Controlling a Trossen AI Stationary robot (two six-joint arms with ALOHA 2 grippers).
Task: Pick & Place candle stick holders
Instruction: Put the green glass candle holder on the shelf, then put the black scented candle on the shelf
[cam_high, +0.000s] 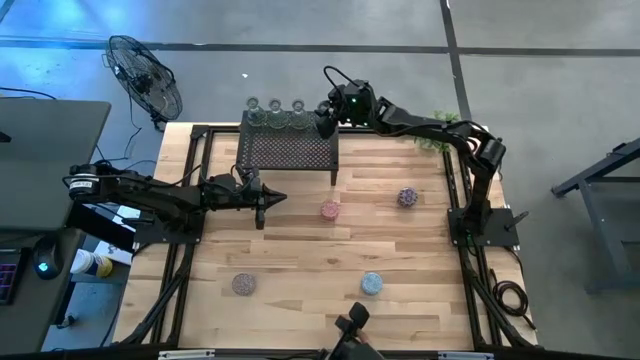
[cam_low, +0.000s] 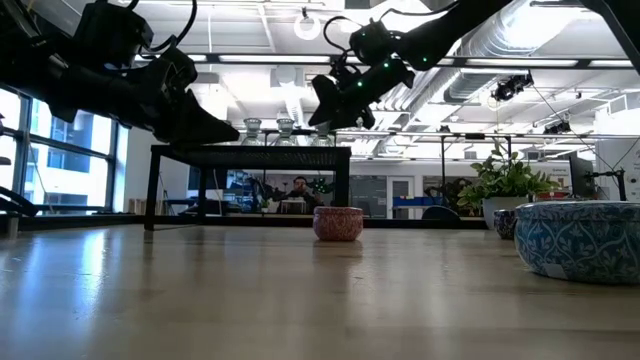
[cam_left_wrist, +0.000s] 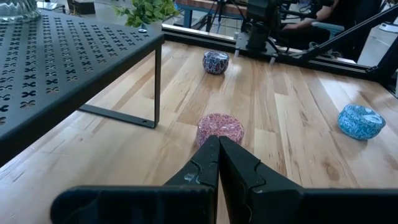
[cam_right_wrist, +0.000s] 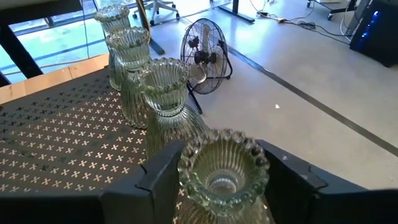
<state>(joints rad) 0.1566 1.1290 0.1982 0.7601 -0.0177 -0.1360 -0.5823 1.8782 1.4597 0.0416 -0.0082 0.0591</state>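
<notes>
1. Right gripper (cam_right_wrist: 217, 186) top centre in high view, fingers parted around clear holder (cam_right_wrist: 221, 167) on rack (cam_high: 290, 150), probably letting go.
2. Left gripper (cam_high: 268, 198) pinched shut, empty, mid-left, idle.
3. Pink holder (cam_high: 330, 210) waiting mid-table.

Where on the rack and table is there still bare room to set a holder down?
Most of the black mesh rack is bare in front of the clear glass holders, which crowd its far edge, where the right gripper works. The table is bare between the mauve and blue cups.
</notes>
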